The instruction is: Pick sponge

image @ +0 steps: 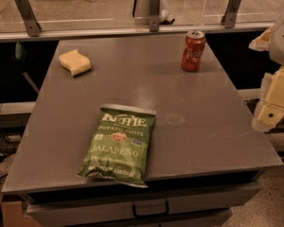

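Observation:
The sponge (75, 62) is a small pale yellow block with wavy sides. It lies on the grey table (189, 122) near the far left corner. My gripper (273, 105) is at the right edge of the view, beside the table's right side, with cream blocky fingers pointing down. It is far from the sponge, across the whole width of the table, and holds nothing that I can see.
A red soda can (193, 50) stands upright at the far right of the table. A green bag of jalapeño chips (119, 144) lies at the front, overhanging the edge. A glass rail with metal posts (154, 8) runs behind the table. Drawers (146, 207) sit below the front edge.

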Robot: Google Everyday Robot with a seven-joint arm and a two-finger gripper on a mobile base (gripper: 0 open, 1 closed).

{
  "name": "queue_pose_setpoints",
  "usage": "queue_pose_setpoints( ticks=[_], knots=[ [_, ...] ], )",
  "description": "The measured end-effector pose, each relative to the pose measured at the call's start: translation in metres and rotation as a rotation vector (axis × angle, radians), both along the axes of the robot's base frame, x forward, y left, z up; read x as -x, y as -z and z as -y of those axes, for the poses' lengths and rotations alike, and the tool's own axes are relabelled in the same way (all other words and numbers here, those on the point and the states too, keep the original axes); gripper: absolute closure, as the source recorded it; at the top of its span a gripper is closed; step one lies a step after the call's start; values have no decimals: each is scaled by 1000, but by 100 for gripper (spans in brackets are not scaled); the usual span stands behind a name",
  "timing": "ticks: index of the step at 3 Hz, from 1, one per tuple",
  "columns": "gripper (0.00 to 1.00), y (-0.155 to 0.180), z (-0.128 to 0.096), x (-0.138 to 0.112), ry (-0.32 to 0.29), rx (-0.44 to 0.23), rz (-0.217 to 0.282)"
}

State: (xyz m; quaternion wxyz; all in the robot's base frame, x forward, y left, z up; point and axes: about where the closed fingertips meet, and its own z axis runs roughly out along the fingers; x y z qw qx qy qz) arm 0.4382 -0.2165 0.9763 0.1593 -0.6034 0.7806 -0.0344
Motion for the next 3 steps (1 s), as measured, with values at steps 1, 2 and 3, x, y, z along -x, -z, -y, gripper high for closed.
queue_pose_setpoints(
  ticks=[1,2,3],
  knots=[
    [0,-1,-2,-1,-3,-4,5],
    [0,4,-55,-26,-81,-75,15],
    [0,6,-125,-56,-178,-167,33]
  ],
)
